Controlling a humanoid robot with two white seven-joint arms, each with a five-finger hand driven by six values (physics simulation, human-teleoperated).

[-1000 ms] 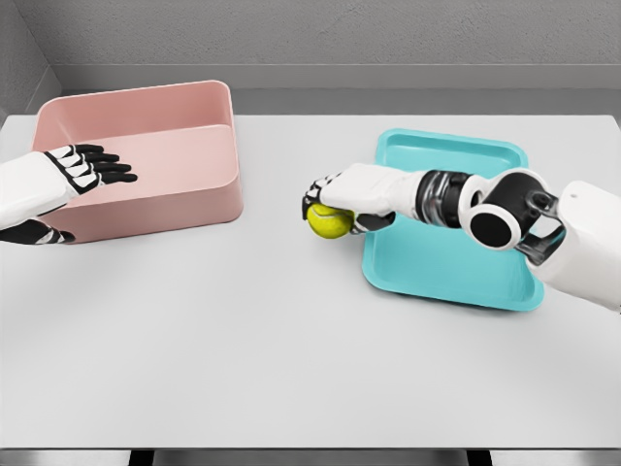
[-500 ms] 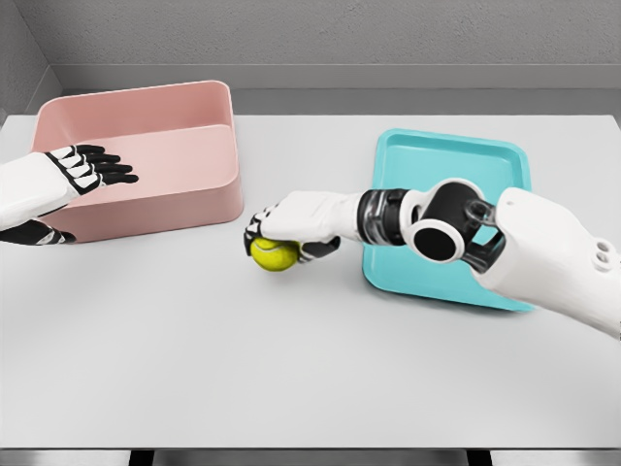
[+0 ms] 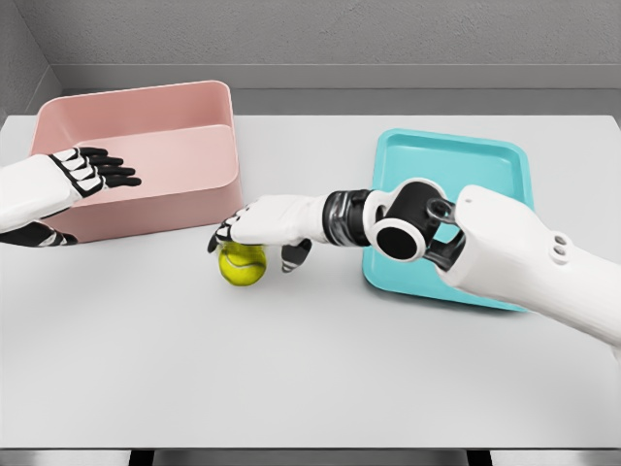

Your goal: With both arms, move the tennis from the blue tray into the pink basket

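Surface [image 3: 310, 369]: flat, pale grey, being cut off along the bottom edge, with a dark gap and what look like supports showing beneath. Grey wall [image 3: 340, 34] behind; a darker band is running along where wall and surface meet. A second wall is closing in at the far left.

Ball [image 3: 243, 264]: yellow-green, being shown on the surface, clear of the tray [image 3: 485, 160] and just in front of the basket's [image 3: 184, 121] near right corner. Not inside either one.

Right hand [image 3: 260, 226]: being held over the ball, palm down, fingers [image 3: 220, 238] draped across the top and the thumb down clear of the ball's right side. Ball is being let go; contact under the palm is hidden. Whether the ball is resting on the surface or is just above it cannot be told. Right arm is being stretched across the tray's left edge, hiding part of the rim there; its upper part is running out of frame at the right.

Left hand [image 3: 82, 170]: being held flat in front of the basket's near wall, fingers extended and spread, nothing held. Forearm is being cropped by the left edge. A dark fingertip-like part is showing below it, too small to be identified with certainty.
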